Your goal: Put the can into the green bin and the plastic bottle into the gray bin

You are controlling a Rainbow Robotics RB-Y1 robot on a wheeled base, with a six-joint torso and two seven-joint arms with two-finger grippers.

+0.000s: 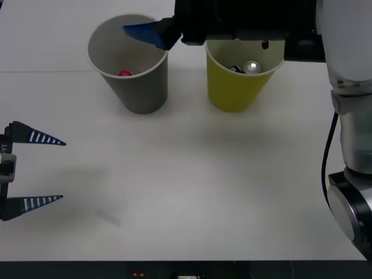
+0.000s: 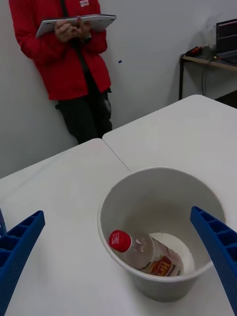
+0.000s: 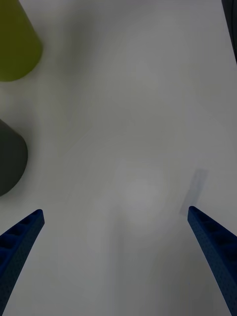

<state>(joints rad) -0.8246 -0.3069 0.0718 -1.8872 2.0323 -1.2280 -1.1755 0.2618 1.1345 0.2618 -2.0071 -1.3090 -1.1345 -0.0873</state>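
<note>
The gray bin stands at the back left of the table. The plastic bottle lies tilted inside it, and its red cap shows below the rim. To the right stands the green bin with the silver-topped can inside. My right gripper hovers over the gray bin, open and holding nothing. Near the table's left edge my left gripper stands open and holds nothing; from its wrist, the green bin and the gray bin sit at one side.
A small clear strip of tape lies on the white table near the front left. The right arm's dark body reaches across above both bins.
</note>
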